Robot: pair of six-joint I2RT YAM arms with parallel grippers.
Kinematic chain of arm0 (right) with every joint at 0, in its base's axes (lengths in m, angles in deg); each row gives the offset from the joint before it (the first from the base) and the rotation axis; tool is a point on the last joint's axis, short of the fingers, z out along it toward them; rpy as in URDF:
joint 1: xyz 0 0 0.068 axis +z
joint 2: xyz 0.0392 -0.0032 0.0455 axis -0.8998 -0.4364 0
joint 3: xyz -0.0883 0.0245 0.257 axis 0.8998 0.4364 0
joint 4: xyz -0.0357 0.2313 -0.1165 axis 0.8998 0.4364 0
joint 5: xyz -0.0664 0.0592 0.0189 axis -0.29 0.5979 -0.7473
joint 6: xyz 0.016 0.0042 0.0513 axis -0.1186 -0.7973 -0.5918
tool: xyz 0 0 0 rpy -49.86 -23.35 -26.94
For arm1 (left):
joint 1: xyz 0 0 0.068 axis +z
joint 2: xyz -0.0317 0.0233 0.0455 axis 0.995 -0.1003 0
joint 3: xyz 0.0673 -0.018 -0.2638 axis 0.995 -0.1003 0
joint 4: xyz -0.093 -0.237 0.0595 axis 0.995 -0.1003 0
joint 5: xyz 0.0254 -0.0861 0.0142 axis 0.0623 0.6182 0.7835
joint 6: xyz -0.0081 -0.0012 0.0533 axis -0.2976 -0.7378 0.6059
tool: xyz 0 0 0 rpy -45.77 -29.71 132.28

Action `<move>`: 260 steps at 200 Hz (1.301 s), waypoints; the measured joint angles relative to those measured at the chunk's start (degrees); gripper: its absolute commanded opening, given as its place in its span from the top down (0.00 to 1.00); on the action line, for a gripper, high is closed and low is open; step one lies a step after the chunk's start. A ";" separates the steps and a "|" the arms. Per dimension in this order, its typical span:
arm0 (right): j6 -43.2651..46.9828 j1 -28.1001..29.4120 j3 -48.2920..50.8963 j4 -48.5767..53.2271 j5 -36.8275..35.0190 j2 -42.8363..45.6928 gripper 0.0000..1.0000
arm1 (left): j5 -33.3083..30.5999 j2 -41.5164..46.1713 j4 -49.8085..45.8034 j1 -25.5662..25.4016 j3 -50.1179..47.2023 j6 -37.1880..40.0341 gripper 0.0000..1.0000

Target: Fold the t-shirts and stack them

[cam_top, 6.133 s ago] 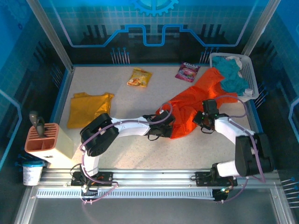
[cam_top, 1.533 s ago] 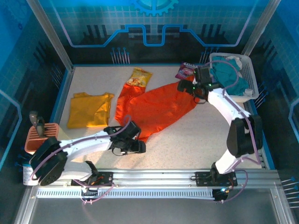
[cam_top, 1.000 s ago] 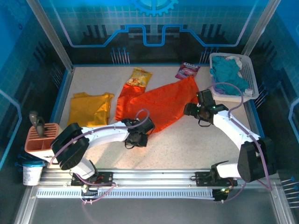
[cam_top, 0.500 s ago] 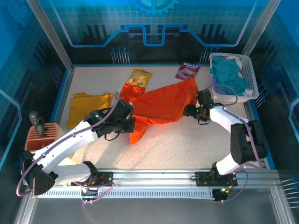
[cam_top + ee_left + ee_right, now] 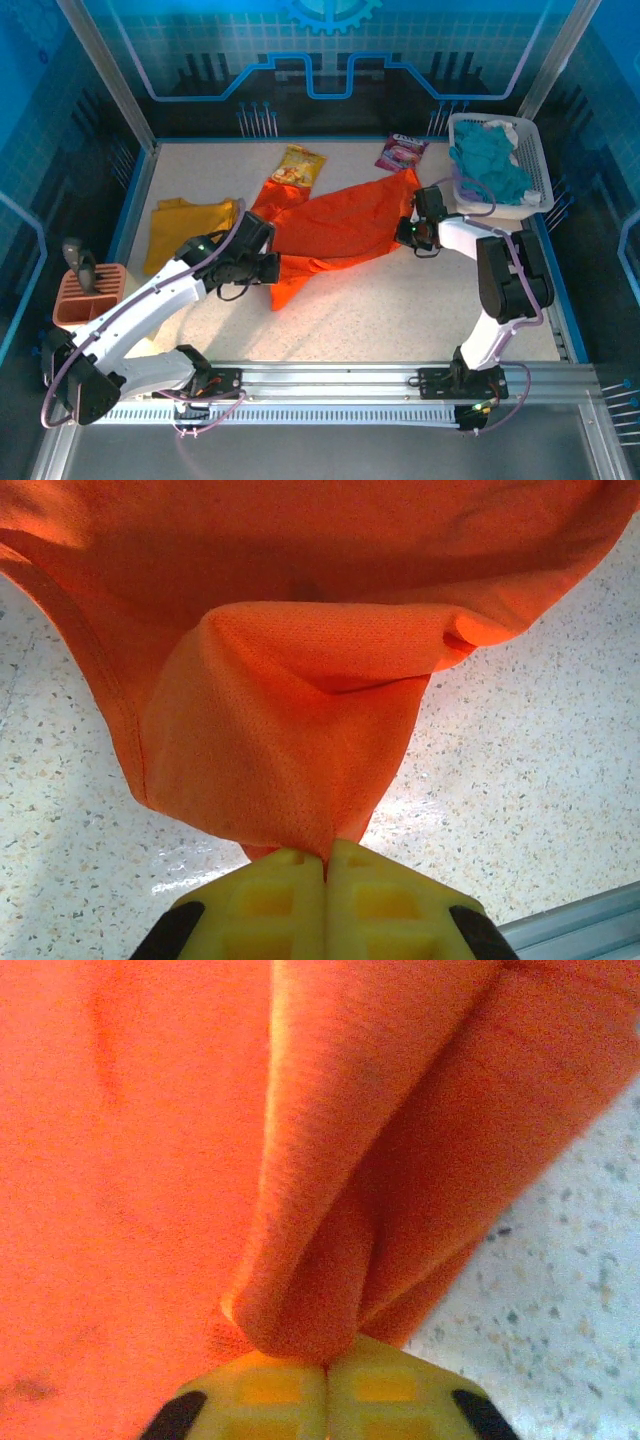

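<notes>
Speckled surface (image 5: 400, 300), orange shirt (image 5: 335, 228) mid-table with long axis 8-to-2 o'clock, left end effector (image 5: 264, 266) clamped on its 8 o'clock end, right end effector (image 5: 411, 234) pinching the 3 o'clock edge.

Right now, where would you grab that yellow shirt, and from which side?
The yellow shirt lies flat and folded, so I'd pinch its open left edge, coming straight down from above. The left gripper is nearest, but it and the right gripper are both shut on the orange shirt.
</notes>
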 measured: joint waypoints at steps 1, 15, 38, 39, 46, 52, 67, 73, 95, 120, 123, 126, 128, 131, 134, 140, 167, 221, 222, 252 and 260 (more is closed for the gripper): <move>0.00 0.00 0.00 0.13 0.00 0.07 1.00 | 0.00 0.02 0.00 0.04 0.00 0.00 1.00; 0.52 0.00 0.00 3.23 0.24 2.56 1.00 | -0.04 0.15 -0.09 0.61 -0.07 0.20 1.00; 1.14 0.00 -0.02 9.90 1.31 10.10 1.00 | -0.07 0.52 -0.15 2.10 -0.59 1.05 1.00; 1.20 0.00 -0.04 10.19 1.29 10.45 1.00 | -0.07 0.55 -0.15 2.16 -0.59 1.09 1.00; 1.36 0.00 -0.37 12.70 1.53 13.11 1.00 | -0.07 0.61 -0.17 2.71 -0.74 1.27 1.00; 1.46 0.00 -0.85 14.82 1.68 15.15 1.00 | -0.07 0.61 -0.11 3.21 -0.83 1.40 1.00; 1.77 0.00 -3.50 20.11 1.88 19.50 1.00 | -0.04 0.57 -0.09 4.48 -0.87 1.97 1.00; 1.90 -0.02 -5.16 22.10 1.97 20.76 1.00 | -0.04 0.50 0.00 4.98 -0.87 2.43 1.00; 2.71 -0.09 -12.68 26.75 1.68 21.73 1.00 | 0.07 -0.63 0.31 6.99 -0.87 3.91 1.00; 3.85 -1.01 -22.58 28.46 1.79 15.50 0.96 | 1.09 -3.54 2.01 9.84 -0.48 5.68 1.00; 3.98 -1.16 -23.78 28.48 2.10 14.10 0.93 | 1.16 -4.07 2.21 10.27 -0.33 5.79 1.00; 4.09 -1.36 -25.09 28.48 2.16 12.50 0.89 | 1.27 -4.63 2.40 10.58 -0.13 6.01 1.00; 4.17 -1.42 -25.70 28.50 2.34 11.69 0.86 | 1.33 -5.09 2.54 10.86 0.00 6.10 1.00; 4.28 -1.62 -27.02 28.39 2.40 10.08 0.83 | 1.44 -5.53 2.71 11.08 0.22 6.23 1.00; 4.28 -1.75 -27.82 28.17 2.54 8.72 0.81 | 1.53 -6.23 3.10 11.41 0.44 6.36 0.98; 4.48 -2.03 -29.81 28.06 2.84 5.55 0.77 | 1.64 -7.54 3.85 12.00 0.90 6.82 0.95; 5.14 -3.23 -34.75 27.58 4.74 -8.11 0.33 | 1.60 -13.84 6.29 14.19 2.86 8.68 0.66; 6.78 -3.28 -23.76 25.46 4.13 -5.55 0.01 | 0.59 -17.42 6.12 14.91 3.06 8.57 0.33; 6.62 -3.28 -23.28 25.40 4.04 -5.01 0.00 | 0.61 -17.27 6.12 14.86 2.97 8.50 0.34; 7.23 -3.28 -12.63 21.57 3.76 6.95 0.00 | 1.90 -10.32 6.10 10.23 -2.25 4.44 0.37; 7.06 -3.32 -10.08 20.59 4.07 10.03 0.00 | 2.67 -8.68 6.49 8.07 -3.89 2.78 0.38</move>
